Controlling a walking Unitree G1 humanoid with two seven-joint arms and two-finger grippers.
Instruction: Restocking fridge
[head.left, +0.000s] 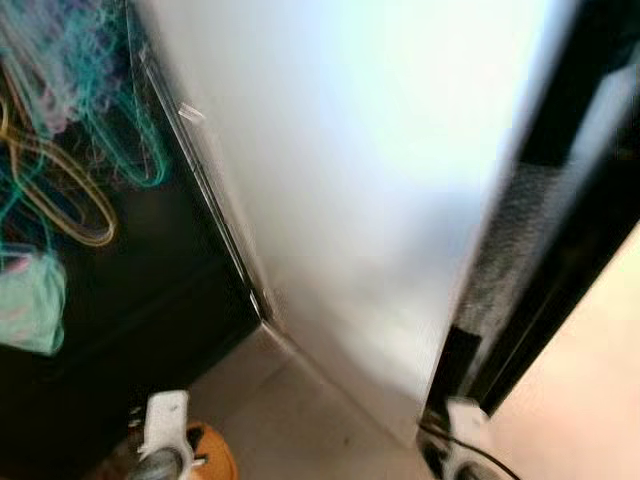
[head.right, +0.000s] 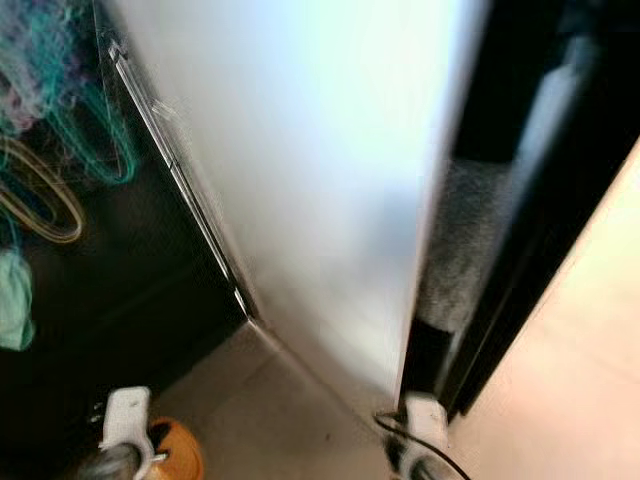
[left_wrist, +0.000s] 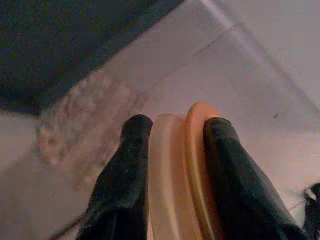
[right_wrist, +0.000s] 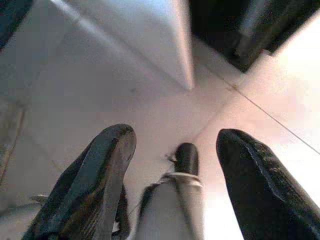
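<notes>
Head views: blurred; a white door panel (head.left: 350, 180) runs down the middle, with a dark cabinet front (head.left: 130, 300) at the robot's left that has teal and yellow squiggles on it, and a black upright edge (head.left: 540, 250) at the robot's right. Pale floor (head.left: 300, 420) shows at the foot of the panel.

Left arm in head views: its silver wrist sits low at the left, with a bit of orange (head.left: 212, 455) just beside it.

Left wrist view: here the orange thing reads more clearly as an orange, disc-like item (left_wrist: 197, 170) with a paler cream layer against it; what it is exactly I cannot tell.

Left gripper (left_wrist: 172, 127): narrow, its 2 black fingers (left_wrist: 125, 175) pressed on either face of the item, which sits between them and pokes just past the tips, held above the floor.

Floor under left gripper: pale tile, with a speckled mat patch (left_wrist: 85, 125) near the dark cabinet base.

Right wrist view: pale floor tiles, the bottom corner of the white panel (right_wrist: 170, 45), and a dark gap beyond it.

Right gripper (right_wrist: 175, 140): spread wide, 2 fingers well apart, nothing between them; a grey leg-like part with a dark end (right_wrist: 186, 159) shows below in the gap.
</notes>
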